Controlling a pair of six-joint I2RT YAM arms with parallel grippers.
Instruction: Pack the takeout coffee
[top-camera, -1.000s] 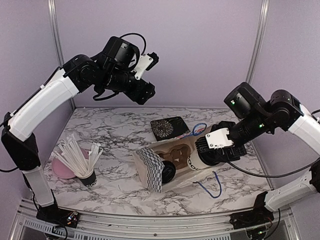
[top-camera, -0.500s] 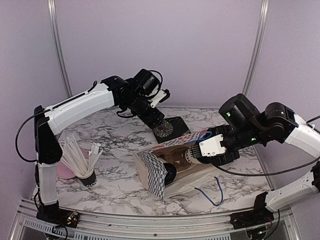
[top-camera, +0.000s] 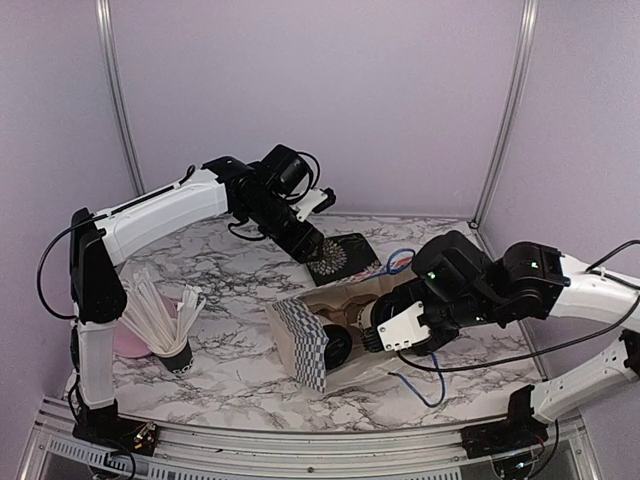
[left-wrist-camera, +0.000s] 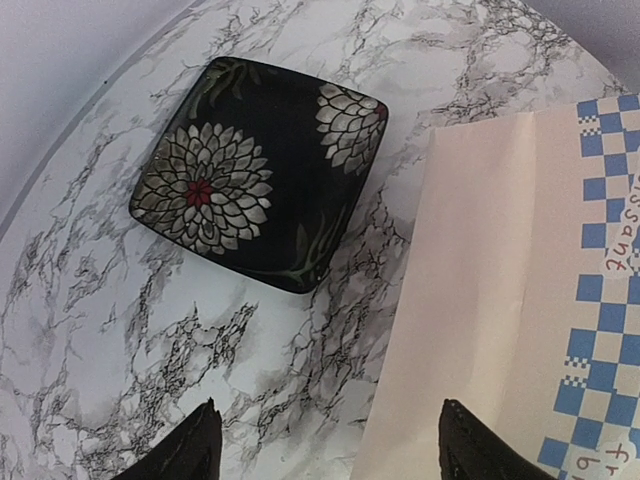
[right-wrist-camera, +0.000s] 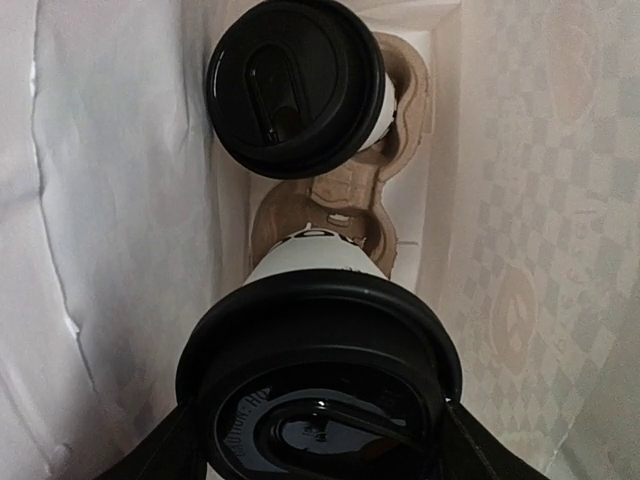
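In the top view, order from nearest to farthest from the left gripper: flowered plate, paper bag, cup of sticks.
1. Flowered plate, right beside the left gripper, at the back.
2. Paper bag, centre.
3. Cup of sticks, front left.

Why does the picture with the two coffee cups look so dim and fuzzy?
Right wrist view: the camera looks inside the paper bag, so the light is dim, and the near cup sits too close to look sharp. Left wrist view: the flowered plate is bright and crisp.
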